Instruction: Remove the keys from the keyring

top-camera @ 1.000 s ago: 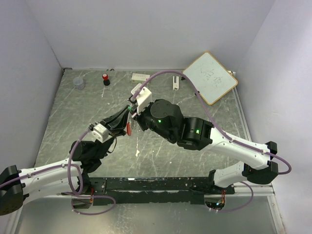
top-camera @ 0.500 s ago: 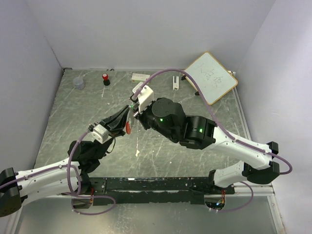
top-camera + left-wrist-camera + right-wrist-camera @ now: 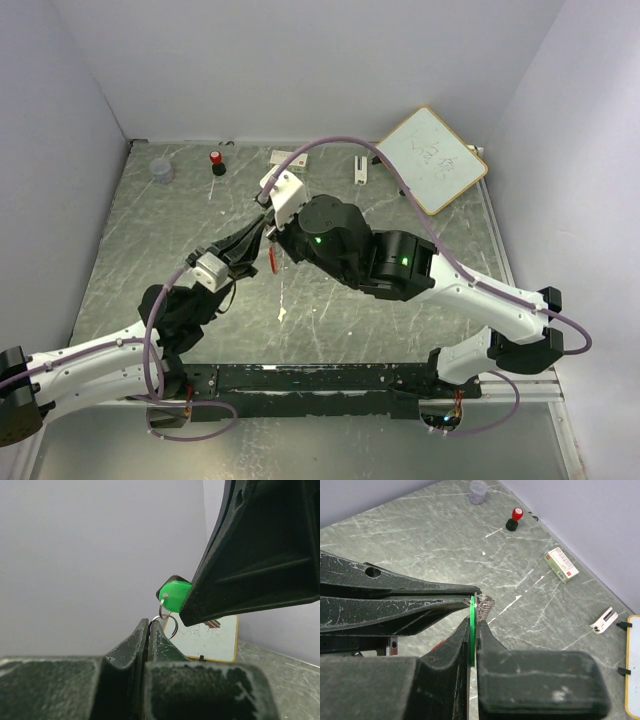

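Note:
Both grippers meet in mid-air above the table's middle. My left gripper (image 3: 261, 237) (image 3: 149, 624) is shut on the thin silver keyring (image 3: 176, 625). My right gripper (image 3: 271, 228) (image 3: 474, 622) is shut on the green key (image 3: 472, 611), whose head (image 3: 173, 594) sticks out from under the right finger (image 3: 260, 555). The ring's wire bunch (image 3: 485, 605) sits right at the right fingertips, touching the left fingers (image 3: 395, 600). The red key (image 3: 274, 259) hangs below the two grippers.
At the back stand a clear cup (image 3: 161, 171), a red-capped little bottle (image 3: 216, 162), a small white box (image 3: 287, 157) and a white clip (image 3: 359, 168). A whiteboard (image 3: 431, 158) lies at the back right. White walls close in the table.
Only the right gripper shifted slightly, the two still joined at the ring. The red key swung a little to the right beneath them.

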You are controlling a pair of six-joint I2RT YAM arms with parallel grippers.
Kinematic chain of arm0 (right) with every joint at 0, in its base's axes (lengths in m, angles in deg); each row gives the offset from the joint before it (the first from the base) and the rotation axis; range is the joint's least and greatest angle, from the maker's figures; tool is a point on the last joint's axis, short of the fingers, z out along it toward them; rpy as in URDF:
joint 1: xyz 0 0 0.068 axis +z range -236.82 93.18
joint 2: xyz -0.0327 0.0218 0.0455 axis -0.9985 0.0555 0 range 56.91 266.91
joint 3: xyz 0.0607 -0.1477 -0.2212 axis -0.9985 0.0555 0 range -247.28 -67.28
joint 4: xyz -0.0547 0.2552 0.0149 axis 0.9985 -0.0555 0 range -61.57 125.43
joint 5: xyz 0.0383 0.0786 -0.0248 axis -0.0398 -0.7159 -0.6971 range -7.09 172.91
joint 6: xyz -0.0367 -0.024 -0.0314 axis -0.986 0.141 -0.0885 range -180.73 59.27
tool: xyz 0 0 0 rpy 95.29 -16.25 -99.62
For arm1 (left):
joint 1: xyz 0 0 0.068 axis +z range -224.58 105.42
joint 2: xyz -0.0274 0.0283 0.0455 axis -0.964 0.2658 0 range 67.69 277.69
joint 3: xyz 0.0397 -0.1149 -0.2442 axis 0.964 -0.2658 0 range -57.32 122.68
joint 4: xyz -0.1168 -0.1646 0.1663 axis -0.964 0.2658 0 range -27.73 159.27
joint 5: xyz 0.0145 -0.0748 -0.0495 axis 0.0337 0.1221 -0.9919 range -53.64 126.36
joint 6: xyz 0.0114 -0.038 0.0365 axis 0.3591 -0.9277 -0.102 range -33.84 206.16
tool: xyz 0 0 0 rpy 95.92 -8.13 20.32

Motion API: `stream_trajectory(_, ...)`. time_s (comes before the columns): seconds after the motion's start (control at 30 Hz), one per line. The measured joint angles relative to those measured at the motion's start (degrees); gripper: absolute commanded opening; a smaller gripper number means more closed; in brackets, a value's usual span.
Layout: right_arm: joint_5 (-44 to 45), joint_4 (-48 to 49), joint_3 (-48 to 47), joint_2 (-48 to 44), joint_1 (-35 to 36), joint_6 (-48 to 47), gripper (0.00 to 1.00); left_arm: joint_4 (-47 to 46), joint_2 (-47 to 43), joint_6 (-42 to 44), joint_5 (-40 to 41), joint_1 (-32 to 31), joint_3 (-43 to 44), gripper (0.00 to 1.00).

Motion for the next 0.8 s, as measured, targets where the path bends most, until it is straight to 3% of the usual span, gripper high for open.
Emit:
stream_trajectory(0.57, 1.0, -3.4, -3.9, 1.8, 0.0, -2.5, 0.00, 7.4, 1.8, 1.3, -3.8, 0.3, 4.9, 0.07)
stream_trajectory(0.6, 1.1, -3.4, -3.9, 1.8, 0.0, -2.6, 0.00, 7.7, 1.7, 1.3, -4.1, 0.4, 5.0, 0.09)
stream_trajectory(0.73, 1.7, -3.1, -3.3, 1.7, 0.0, -3.1, 0.00, 8.5, 1.1, 1.0, -4.4, 0.4, 5.0, 0.35)
stream_trajectory(0.8, 2.0, -2.4, -2.8, 1.6, 0.0, -3.5, 0.00, 9.0, 0.6, 0.9, -4.4, 0.4, 4.6, 0.40)
